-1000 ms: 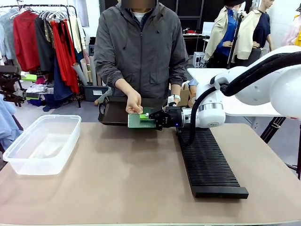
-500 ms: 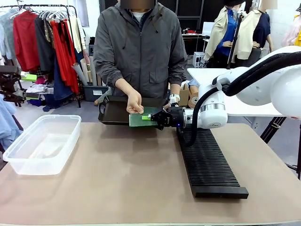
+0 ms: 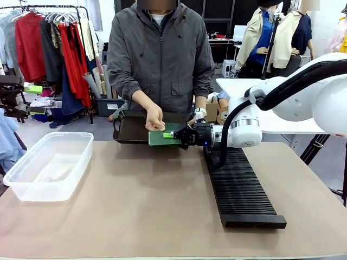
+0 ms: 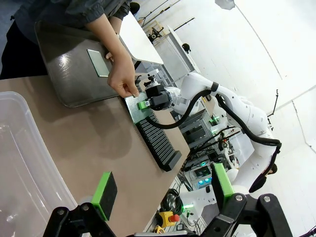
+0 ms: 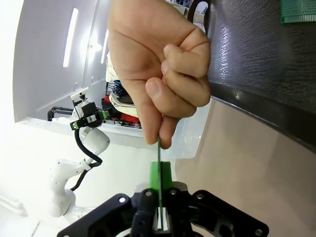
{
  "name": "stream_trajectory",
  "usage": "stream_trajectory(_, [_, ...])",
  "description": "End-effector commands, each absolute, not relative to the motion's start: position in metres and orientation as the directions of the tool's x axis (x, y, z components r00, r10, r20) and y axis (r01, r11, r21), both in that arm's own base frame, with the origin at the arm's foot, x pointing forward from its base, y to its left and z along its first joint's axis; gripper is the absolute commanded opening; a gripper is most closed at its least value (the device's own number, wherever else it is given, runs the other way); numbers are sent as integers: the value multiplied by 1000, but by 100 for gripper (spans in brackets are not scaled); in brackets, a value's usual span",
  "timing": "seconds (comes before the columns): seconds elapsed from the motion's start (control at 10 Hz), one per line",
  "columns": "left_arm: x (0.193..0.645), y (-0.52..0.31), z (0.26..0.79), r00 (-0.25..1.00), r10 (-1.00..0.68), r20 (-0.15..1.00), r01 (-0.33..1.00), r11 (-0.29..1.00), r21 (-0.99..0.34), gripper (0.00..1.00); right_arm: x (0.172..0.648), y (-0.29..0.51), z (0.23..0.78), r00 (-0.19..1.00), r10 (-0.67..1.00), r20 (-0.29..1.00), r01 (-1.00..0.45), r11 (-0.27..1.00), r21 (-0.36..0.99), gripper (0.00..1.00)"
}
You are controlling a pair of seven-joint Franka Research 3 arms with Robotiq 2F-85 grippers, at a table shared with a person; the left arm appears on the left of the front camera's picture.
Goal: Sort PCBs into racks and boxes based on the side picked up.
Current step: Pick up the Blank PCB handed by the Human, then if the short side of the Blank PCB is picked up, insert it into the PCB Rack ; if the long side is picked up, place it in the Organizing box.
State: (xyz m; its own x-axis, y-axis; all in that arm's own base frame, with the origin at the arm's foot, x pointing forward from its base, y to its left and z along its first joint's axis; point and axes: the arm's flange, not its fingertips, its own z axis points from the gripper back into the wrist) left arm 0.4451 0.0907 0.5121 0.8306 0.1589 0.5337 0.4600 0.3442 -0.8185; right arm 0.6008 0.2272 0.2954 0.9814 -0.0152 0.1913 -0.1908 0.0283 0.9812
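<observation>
While the person's hand point(image 3: 155, 118) pinches one edge of the circuit board point(image 3: 162, 138), your right pincer point(image 3: 174, 135) clamps the opposite edge: handover, it seems. Next, await release, then pick the rack point(image 3: 241, 189) beside the pincer or the tub point(image 3: 49, 165) well apart. Your left pincer point(image 4: 163, 190) gapes wide, empty.

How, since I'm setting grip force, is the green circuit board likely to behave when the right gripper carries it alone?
Probably stiff: the PCB spans flat, with no sag, between the person's hand and the right gripper. Likely light too, since a fingertip pinch holds up its far edge. Clamped at one edge only, it might pivot in the grip if jolted.
</observation>
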Motion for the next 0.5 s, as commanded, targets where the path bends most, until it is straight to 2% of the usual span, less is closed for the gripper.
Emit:
stream_trajectory(0.0, [443,90,516,838,156,523,448,351,-822,100,601,227,295,978,-17,210,-209,28,977,0])
stream_trajectory(0.4, [443,90,516,838,156,523,448,351,-822,100,601,227,295,978,-17,210,-209,28,977,0])
